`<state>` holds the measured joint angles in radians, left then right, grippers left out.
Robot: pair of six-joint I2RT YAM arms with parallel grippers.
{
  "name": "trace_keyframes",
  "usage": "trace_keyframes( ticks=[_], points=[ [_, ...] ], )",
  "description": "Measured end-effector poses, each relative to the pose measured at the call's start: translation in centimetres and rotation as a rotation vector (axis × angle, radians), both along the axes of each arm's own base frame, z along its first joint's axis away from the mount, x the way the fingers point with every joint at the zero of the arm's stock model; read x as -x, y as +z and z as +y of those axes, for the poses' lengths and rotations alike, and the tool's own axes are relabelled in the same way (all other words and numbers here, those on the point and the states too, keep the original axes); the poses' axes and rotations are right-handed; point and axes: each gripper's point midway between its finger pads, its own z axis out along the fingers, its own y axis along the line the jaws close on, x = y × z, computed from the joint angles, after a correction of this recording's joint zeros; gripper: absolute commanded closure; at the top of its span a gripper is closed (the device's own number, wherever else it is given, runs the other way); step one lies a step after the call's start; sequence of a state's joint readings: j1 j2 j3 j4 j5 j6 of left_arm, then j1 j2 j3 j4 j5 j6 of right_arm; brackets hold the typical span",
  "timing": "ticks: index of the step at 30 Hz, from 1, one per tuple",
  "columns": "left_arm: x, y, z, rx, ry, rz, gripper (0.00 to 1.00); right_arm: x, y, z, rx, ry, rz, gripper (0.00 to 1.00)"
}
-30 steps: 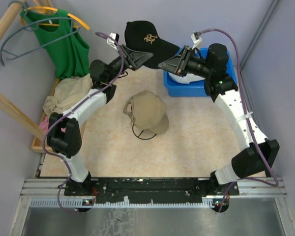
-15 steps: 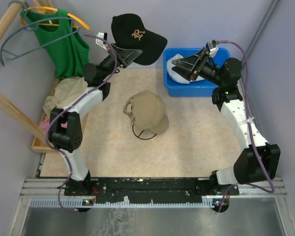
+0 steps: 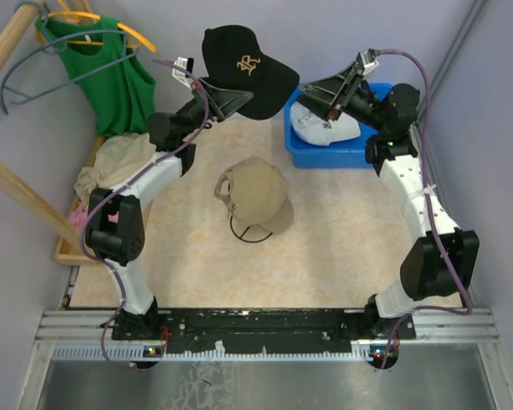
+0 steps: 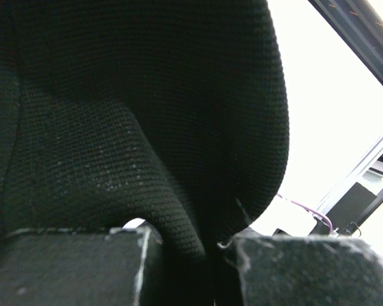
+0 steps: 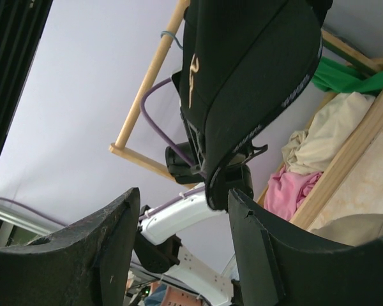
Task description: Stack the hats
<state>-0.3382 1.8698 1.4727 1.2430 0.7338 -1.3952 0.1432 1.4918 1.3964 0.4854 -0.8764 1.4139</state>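
Top view: the left gripper clamps the black cap aloft, just left of the blue bin. A tan cap lies left of the bin, nearer the bases.
Left wrist: black fabric is pinched between the fingers.
Right wrist: the right gripper is spread and empty.

Overhead looks down; both wrist views face the black cap.

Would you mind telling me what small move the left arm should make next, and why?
Probably keep the left gripper, shut on the black cap, aloft so the right gripper can take the cap. The right gripper stands open, apart from the black cap.
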Motion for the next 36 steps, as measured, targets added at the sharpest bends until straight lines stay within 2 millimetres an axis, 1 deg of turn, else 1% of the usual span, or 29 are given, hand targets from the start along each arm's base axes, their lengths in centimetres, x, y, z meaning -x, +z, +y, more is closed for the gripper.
trace_keyframes(
  ticks=[2, 5, 9, 14, 21, 23, 25, 26, 27, 28, 29, 30, 31, 34, 36],
  points=[
    [0.1, 0.0, -0.2, 0.0, -0.005, 0.0, 1.0, -0.8, 0.0, 0.4, 0.006, 0.001, -0.002, 0.43],
    [0.3, 0.0, -0.4, 0.0, -0.009, 0.0, 1.0, -1.3, -0.4, 0.9, 0.019, 0.003, 0.005, 0.44],
    [0.3, 0.0, -0.4, 0.0, -0.01, 0.001, 1.0, -1.2, -0.7, 1.8, 0.027, 0.017, 0.007, 0.47],
    [0.4, 0.0, -0.6, 0.0, -0.015, 0.001, 1.0, -1.0, -0.8, 2.5, 0.031, 0.028, 0.008, 0.55],
    [0.7, -0.1, -0.8, 0.002, -0.022, -0.004, 1.0, -1.4, -1.0, 3.1, 0.027, 0.028, 0.017, 0.72],
    [0.7, -0.3, -1.0, 0.004, -0.021, 0.003, 1.0, -1.8, -1.1, 3.3, 0.027, 0.025, 0.024, 0.82],
    [0.6, -0.4, -0.9, 0.01, -0.014, 0.01, 1.0, -2.1, -1.2, 3.4, 0.026, 0.023, 0.032, 0.97],
    [0.5, -0.4, -0.9, 0.011, -0.011, 0.011, 1.0, -2.2, -1.3, 3.5, 0.026, 0.021, 0.038, 1.0],
    [0.4, -0.5, -0.8, 0.01, -0.005, 0.008, 1.0, -2.3, -1.3, 3.6, 0.022, 0.02, 0.047, 1.0],
    [0.3, -0.6, -0.8, 0.011, -0.002, 0.011, 0.97, -2.4, -1.3, 3.6, 0.02, 0.02, 0.051, 1.0],
    [0.3, -0.7, -0.8, 0.01, 0.001, 0.012, 0.9, -2.4, -1.3, 3.6, 0.019, 0.02, 0.056, 1.0],
    [0.2, -0.8, -0.8, 0.01, 0.006, 0.012, 0.79, -2.4, -1.3, 3.6, 0.018, 0.021, 0.061, 1.0],
    [0.2, -0.9, -0.7, 0.008, 0.013, 0.011, 0.69, -2.4, -1.3, 3.5, 0.017, 0.021, 0.064, 1.0],
    [0.4, -1.7, 0.0, -0.019, 0.041, 0.02, 0.57, -2.4, -1.3, 2.9, 0.01, 0.029, 0.079, 1.0],
    [0.6, -2.4, 0.9, -0.045, 0.067, 0.031, 0.52, -2.7, -0.9, 1.9, -0.001, 0.025, 0.076, 1.0]
  ],
)
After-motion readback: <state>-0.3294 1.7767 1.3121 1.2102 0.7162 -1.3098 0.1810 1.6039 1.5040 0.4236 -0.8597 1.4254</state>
